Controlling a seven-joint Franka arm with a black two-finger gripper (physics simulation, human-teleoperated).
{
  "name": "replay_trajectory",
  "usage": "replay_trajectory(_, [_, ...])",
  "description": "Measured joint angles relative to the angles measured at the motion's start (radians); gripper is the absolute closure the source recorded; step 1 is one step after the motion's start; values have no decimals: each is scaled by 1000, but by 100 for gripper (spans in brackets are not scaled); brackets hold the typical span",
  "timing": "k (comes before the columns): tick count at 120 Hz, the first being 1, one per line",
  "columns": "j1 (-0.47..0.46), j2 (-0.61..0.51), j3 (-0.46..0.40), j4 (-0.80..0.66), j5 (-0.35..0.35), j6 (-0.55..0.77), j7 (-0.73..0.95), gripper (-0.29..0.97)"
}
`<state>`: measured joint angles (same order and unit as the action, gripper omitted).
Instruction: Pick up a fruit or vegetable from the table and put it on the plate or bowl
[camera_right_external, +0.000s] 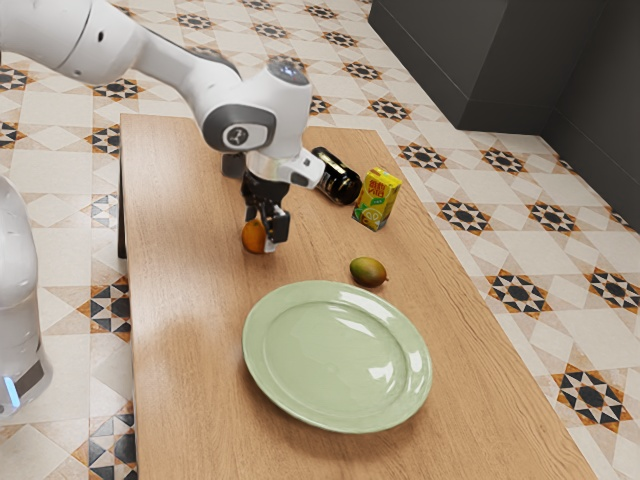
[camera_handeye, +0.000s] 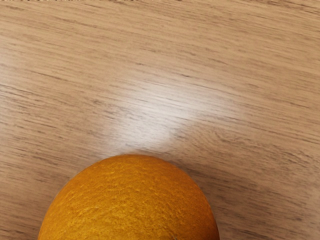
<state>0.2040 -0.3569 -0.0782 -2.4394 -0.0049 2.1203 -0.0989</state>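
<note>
Pincer (camera_right_external: 264, 232) down over the orange (camera_right_external: 254, 238) on the table (camera_right_external: 180, 300), beyond the plate (camera_right_external: 330, 360). Gripping or loose, I cannot tell.

Round orange (camera_right_external: 254, 238) beyond flat pale-green plate (camera_right_external: 268, 345), small green-orange mango (camera_right_external: 368, 271) near plate's far rim

Table (camera_right_external: 190, 330) between orange (camera_right_external: 254, 237), plate (camera_right_external: 337, 355) seems bare.

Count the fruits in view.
2. An orange sits at the pincer, beyond the plate; a greenish mango lies between the plate and the yellow juice carton. None seems hidden.
</note>
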Motion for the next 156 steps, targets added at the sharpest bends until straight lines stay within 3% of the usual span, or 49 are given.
replay_trajectory(56, [14,30,0,-3,-2,28,-5,0])
replay_trajectory(105, [14,41,0,-3,-4,31,-26,34])
replay_trajectory(126, [5,29,-8,11,6,20,-40,36])
replay_trajectory(156, [-5,-9,-95,156,26,-83,-57,34])
